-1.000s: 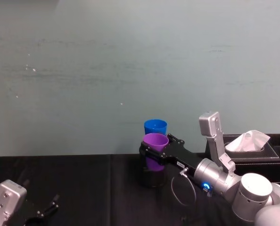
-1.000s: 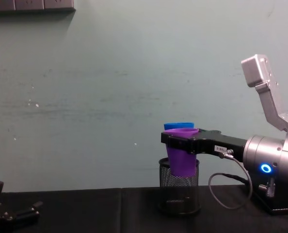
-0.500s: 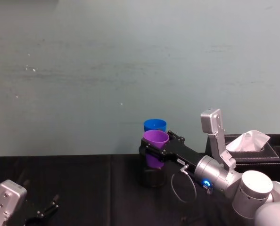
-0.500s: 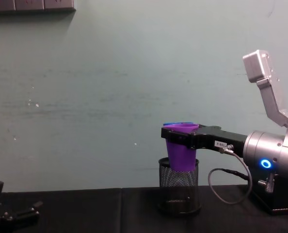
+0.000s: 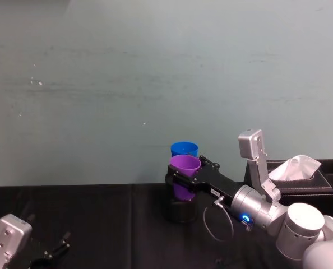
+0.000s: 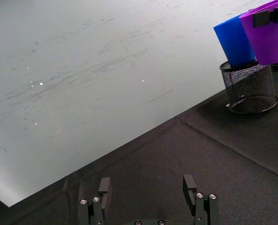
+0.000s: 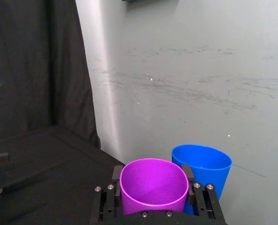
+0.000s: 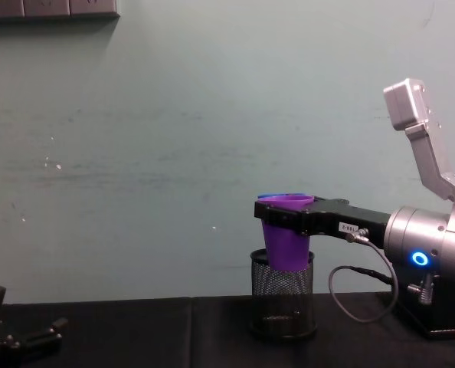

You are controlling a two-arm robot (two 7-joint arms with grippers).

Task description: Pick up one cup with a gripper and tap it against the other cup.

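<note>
The chest view lets just a thin blue rim peek out behind the purple cup (image 8: pixel 287 244). The left wrist view shows more: the blue cup (image 6: pixel 233 41) stands in the black mesh pen holder (image 6: pixel 249 89), and the purple cup hangs right beside it, above the holder. The right gripper (image 8: pixel 279 217) reaches in flat from the holder's right, jaws squeezed on the purple cup. The left gripper (image 6: pixel 148 187) rests low, far to the holder's left, fingers apart.
</note>
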